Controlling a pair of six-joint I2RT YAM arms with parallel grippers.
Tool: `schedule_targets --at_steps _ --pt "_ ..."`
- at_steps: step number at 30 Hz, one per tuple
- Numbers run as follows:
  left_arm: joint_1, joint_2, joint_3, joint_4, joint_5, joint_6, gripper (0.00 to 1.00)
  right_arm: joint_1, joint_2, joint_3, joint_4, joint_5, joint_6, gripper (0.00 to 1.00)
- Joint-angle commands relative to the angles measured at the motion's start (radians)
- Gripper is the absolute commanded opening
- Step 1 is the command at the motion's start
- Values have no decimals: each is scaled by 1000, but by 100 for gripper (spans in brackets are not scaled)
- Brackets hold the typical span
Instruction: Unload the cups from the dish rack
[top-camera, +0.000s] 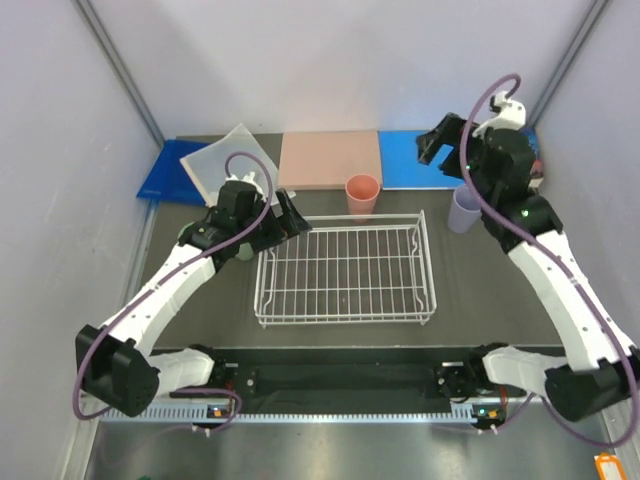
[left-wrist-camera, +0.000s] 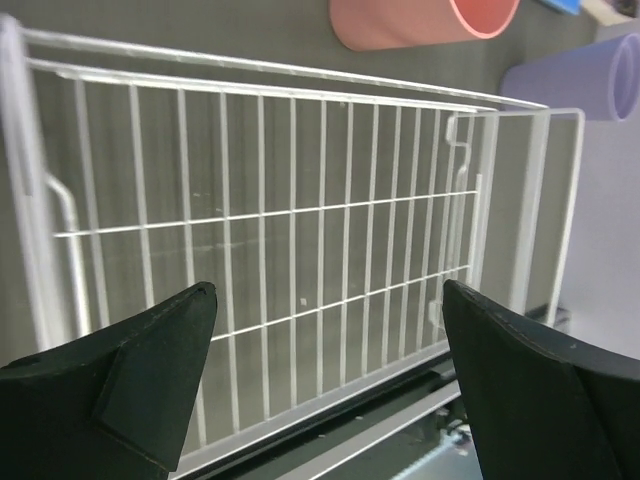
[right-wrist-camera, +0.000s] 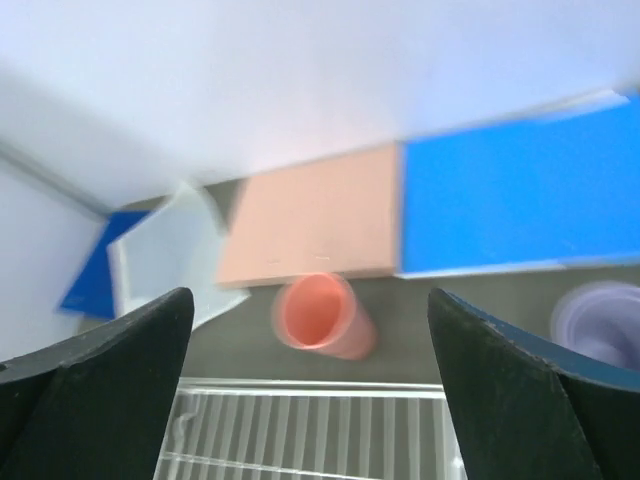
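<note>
The white wire dish rack (top-camera: 345, 275) lies in the middle of the table with no cup showing in it. A salmon pink cup (top-camera: 362, 195) stands upright just behind its far edge. A lavender cup (top-camera: 464, 208) stands to the right of the rack. A bit of a sage green cup (top-camera: 243, 252) shows under my left arm, left of the rack. My left gripper (top-camera: 290, 225) is open and empty at the rack's far left corner, facing across the rack (left-wrist-camera: 300, 220). My right gripper (top-camera: 433, 148) is open and empty, raised behind the far right corner. The right wrist view shows the pink cup (right-wrist-camera: 320, 315).
A pink board (top-camera: 330, 158), blue boards (top-camera: 430, 160) and a translucent white board (top-camera: 225, 160) lie along the back wall. Grey walls close in the left, right and back. A black rail (top-camera: 350, 380) runs along the near edge between the arm bases.
</note>
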Motion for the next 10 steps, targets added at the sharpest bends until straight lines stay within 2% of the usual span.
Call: schedule_targets --at_steps 1,4,6,10 --pt "-1 -9 89 -110 -139 168 99 272 -57 -69 198 272 -199 100" --pt "-4 -23 113 -157 -231 235 99 452 -80 -135 240 484 -292 100" --pt "-10 -42 118 -165 -264 257 99 543 -81 -165 262 557 -322 100" --pt "-23 -52 127 -196 -323 269 99 647 -83 -203 291 713 -355 100"
